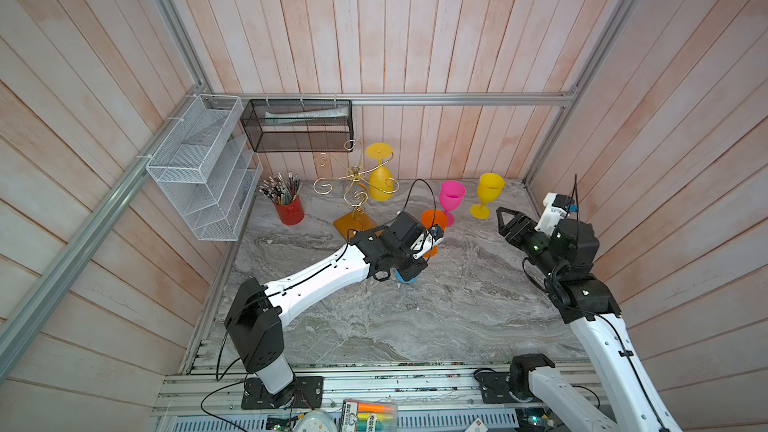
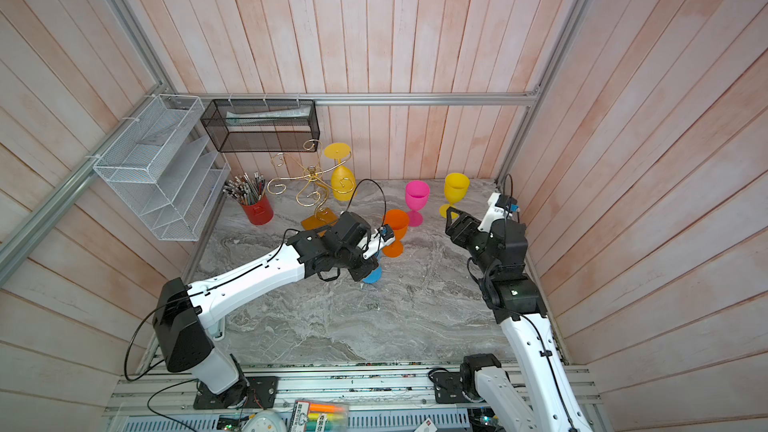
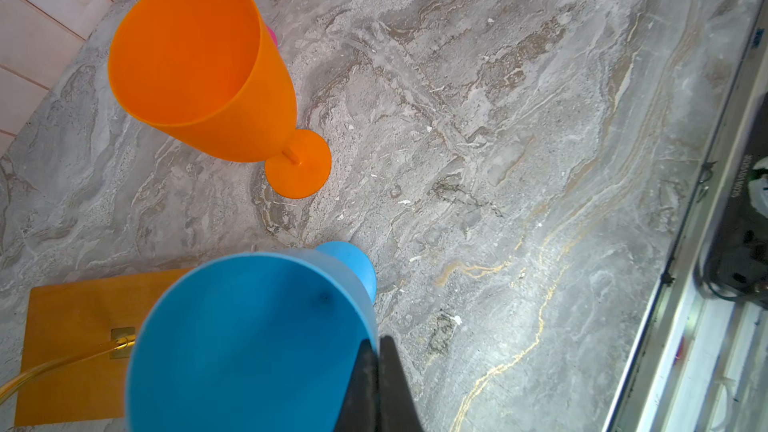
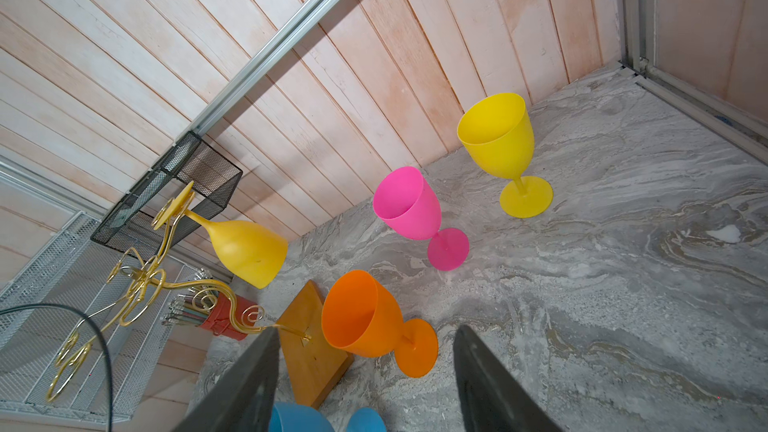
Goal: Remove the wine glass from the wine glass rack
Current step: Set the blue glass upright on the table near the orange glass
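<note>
The front of the marble tabletop [image 1: 457,317] lies open, but the wine glass rack [image 1: 348,225] at the back is hemmed by a black mesh basket [image 1: 297,126] close behind, a pencil cup [image 1: 289,211], an orange glass [image 1: 434,218] and the left arm [image 1: 316,280].

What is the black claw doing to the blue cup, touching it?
Touching. The left wrist view shows the left gripper shut on the blue cup at its rim, one finger inside, one outside.

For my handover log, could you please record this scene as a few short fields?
On rack: yellow plastic wine glass, hanging upside down from the gold wire wine glass rack
Left gripper: shut on the blue plastic wine glass's rim
Right gripper: open, empty
Upright on grey marble table: orange plastic wine glass, pink plastic wine glass, second yellow plastic wine glass
</note>
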